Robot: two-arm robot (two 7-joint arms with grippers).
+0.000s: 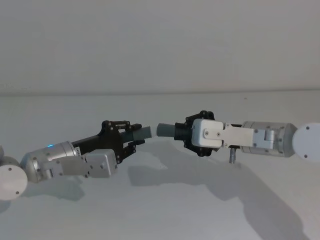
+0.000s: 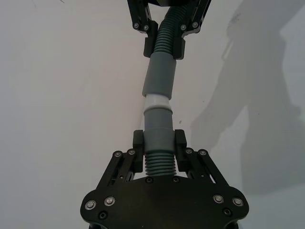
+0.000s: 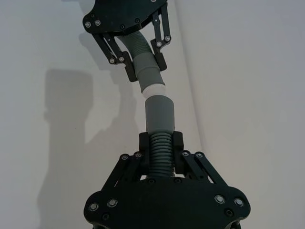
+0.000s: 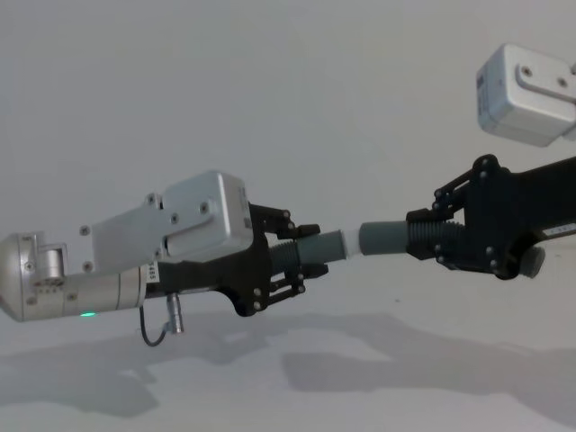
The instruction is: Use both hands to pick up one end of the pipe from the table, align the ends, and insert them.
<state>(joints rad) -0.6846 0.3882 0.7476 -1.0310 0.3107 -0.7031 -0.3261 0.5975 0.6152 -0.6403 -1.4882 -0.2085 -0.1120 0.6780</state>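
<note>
Both hands hold a piece of the pipe in the air above the white table. My left gripper is shut on the smooth part of the left pipe piece, whose end carries a white tip. My right gripper is shut on the ribbed part of the right pipe piece, which has the wider grey collar. The two ends face each other. In the wrist views the white tip meets the collar's mouth at a slight angle. A small gap between the ends shows in the head view.
The arms' shadows fall on the bare table below. A pale wall rises behind the table's far edge. A small metal stub hangs under the right wrist.
</note>
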